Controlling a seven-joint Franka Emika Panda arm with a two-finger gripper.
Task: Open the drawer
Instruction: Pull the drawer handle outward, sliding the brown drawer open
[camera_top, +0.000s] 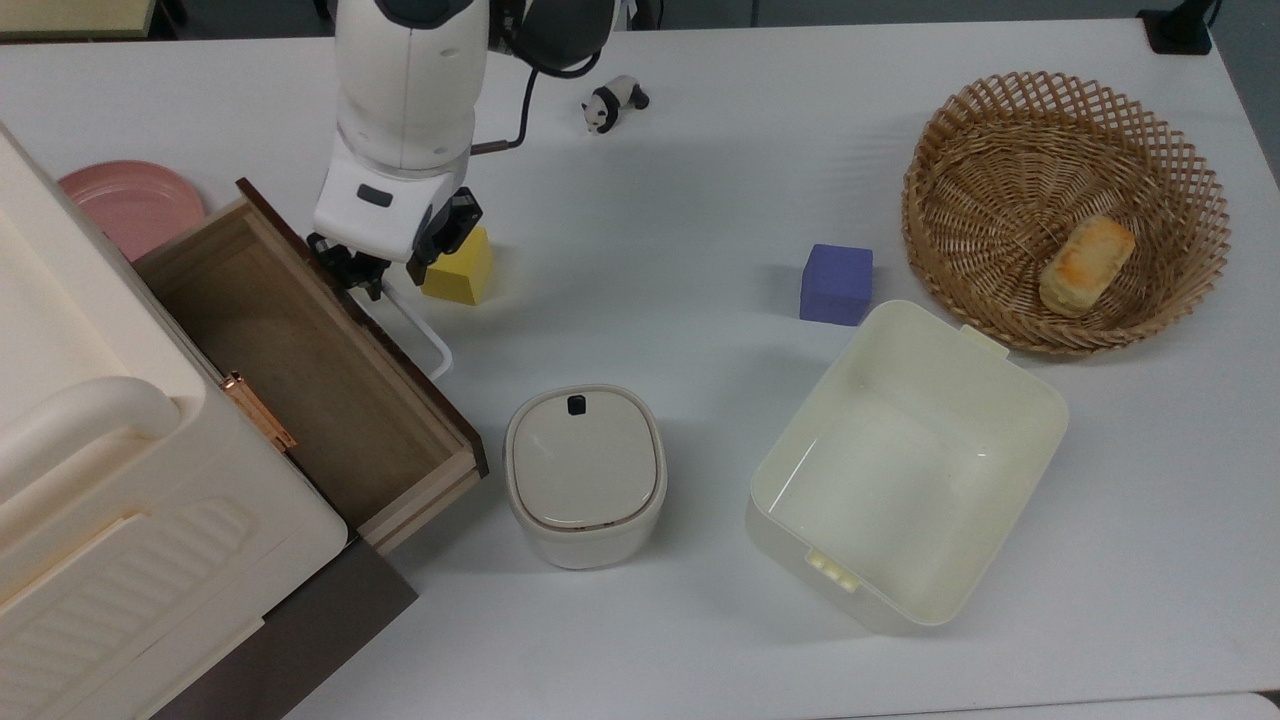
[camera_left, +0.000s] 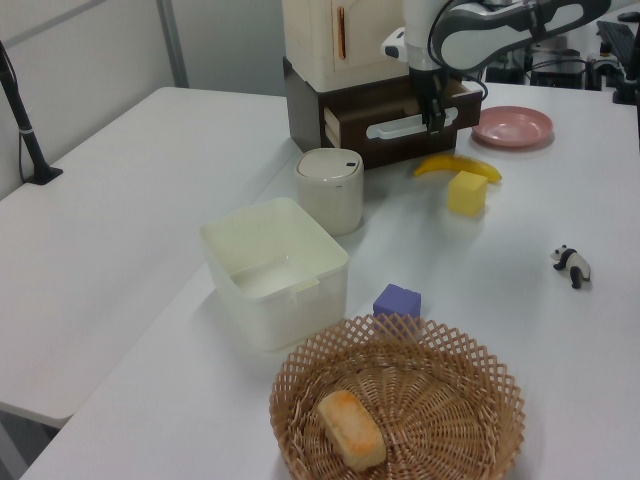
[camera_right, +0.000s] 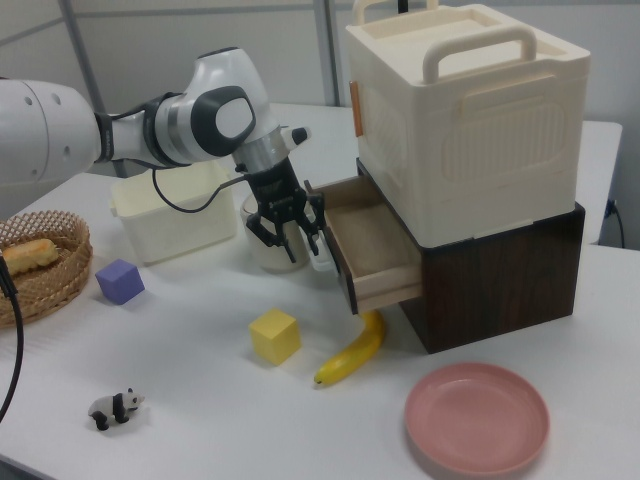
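Observation:
The drawer (camera_top: 300, 350) stands pulled well out from under the cream case (camera_top: 90, 430), its light wooden inside bare. Its dark brown front panel (camera_left: 400, 112) carries a white loop handle (camera_top: 428, 340). My gripper (camera_top: 385, 275) sits at the handle's far end in the top view, its black fingers closed around the bar. In the left view the gripper (camera_left: 435, 118) is at the right end of the handle (camera_left: 400, 128). In the right view the gripper (camera_right: 288, 238) hangs just in front of the drawer (camera_right: 370, 245).
A yellow cube (camera_top: 458, 268) lies just right of the gripper, and a banana (camera_right: 350, 355) lies under the drawer's corner. A lidded cream pot (camera_top: 585, 475) stands close to the drawer front. Further off are a cream bin (camera_top: 905, 465), purple cube (camera_top: 836, 284), basket (camera_top: 1065, 200), panda (camera_top: 612, 102) and pink plate (camera_top: 130, 205).

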